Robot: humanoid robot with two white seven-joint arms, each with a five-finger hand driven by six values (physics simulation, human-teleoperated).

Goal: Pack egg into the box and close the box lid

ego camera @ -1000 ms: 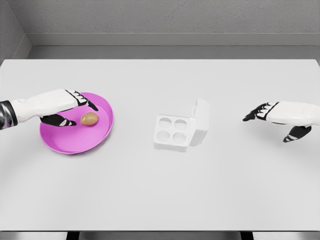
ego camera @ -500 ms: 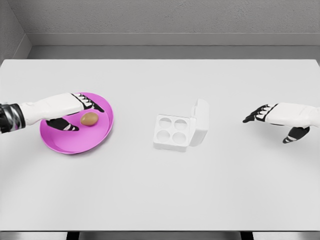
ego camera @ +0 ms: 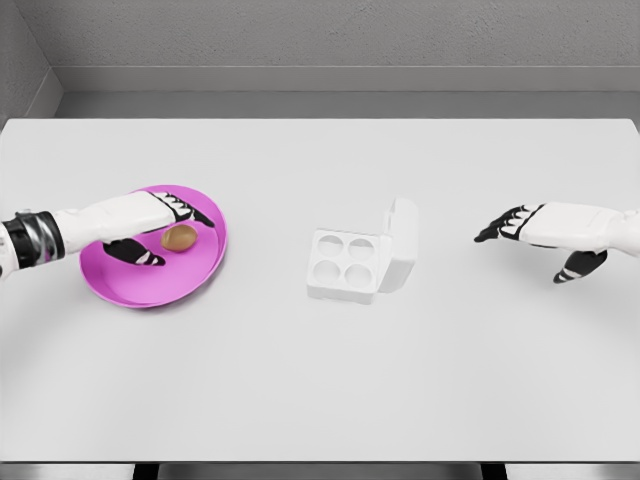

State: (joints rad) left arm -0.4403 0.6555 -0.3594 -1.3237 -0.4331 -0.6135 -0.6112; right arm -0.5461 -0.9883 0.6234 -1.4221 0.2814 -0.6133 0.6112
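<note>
Grey walls close in a broad white table [ego camera: 320,380] under flat, even light. On it, the left hand [ego camera: 150,228] reaches over a pink plate [ego camera: 130,290], its fingers spread and slightly curved, thumb low and the other fingers above, bracketing a small brown egg [ego camera: 180,238] without, as far as I can see, closing on it; it holds nothing yet. The egg lies on the plate's right half, just beside the fingertips. To my eye it is light, smooth and rounded, apt to roll away at a nudge and to crack under a hard pinch, so I would take it gently across its middle, thumb opposite two fingers. Well apart to the right sits the white box [ego camera: 345,265], four round wells all empty, with its lid [ego camera: 402,240] standing up along the right side. Further right, the right hand [ego camera: 520,226] hovers above the table, fingers loosely extended, empty.
</note>
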